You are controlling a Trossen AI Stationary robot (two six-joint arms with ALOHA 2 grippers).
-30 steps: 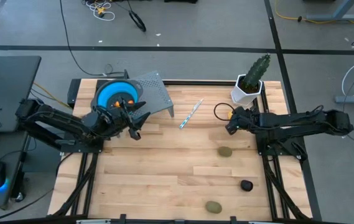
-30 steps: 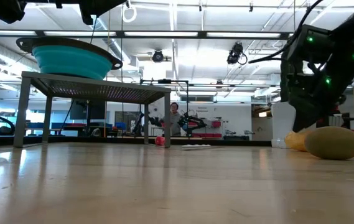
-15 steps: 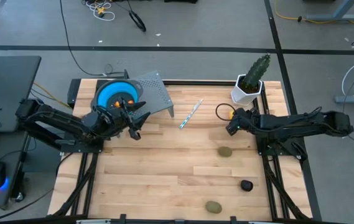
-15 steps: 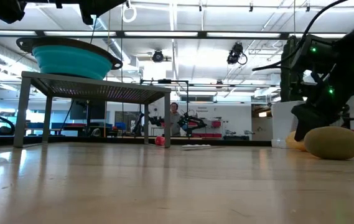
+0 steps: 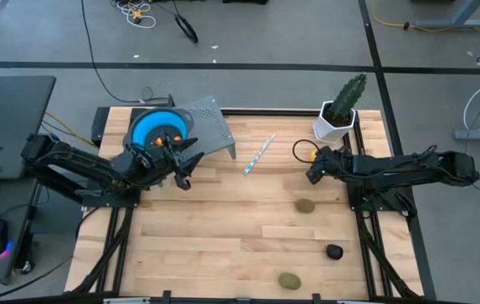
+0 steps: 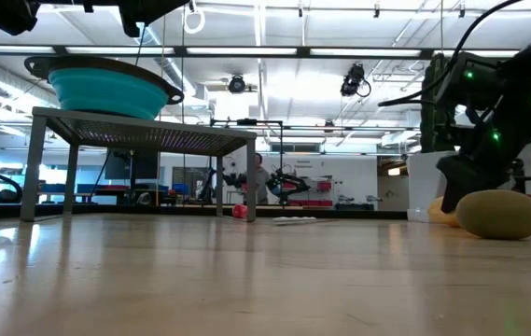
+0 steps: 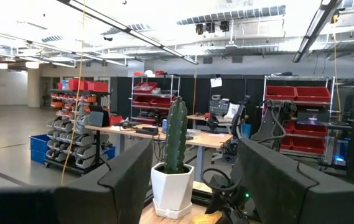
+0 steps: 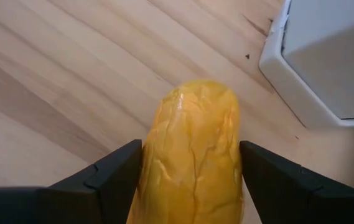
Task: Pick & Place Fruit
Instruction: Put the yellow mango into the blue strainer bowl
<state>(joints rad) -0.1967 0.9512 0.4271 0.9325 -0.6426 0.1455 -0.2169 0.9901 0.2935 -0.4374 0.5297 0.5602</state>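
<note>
A yellow-orange oval fruit [image 8: 192,143] lies on the table beside the white pot, between the fingers of my right gripper [image 8: 190,180], which is open and slants down over it. In the high view my right gripper [image 5: 311,171] hides most of this fruit. Two olive-green fruits [image 5: 305,205] [image 5: 289,280] and a dark round one [image 5: 333,252] lie on the table's right half. Small orange pieces [image 5: 168,139] sit in the blue bowl [image 5: 151,128]. My left gripper [image 5: 185,169] waits open and empty beside the bowl's grey stand [image 5: 210,127]. My right gripper has one finger [image 8: 111,180] along each long side of the yellow fruit [image 8: 158,155], slanting down from above and lying along it. Whether the fingers touch it I cannot tell. The fruit rests on the table.
A cactus in a white pot [image 5: 339,118] stands just beyond my right gripper at the far right. A thin pale stick [image 5: 258,154] lies in the far middle. The table's middle and near left are bare wood.
My right gripper has sunk a little and tipped toward the yellow fruit, then kept still over the last half second. The fruits have not moved.
</note>
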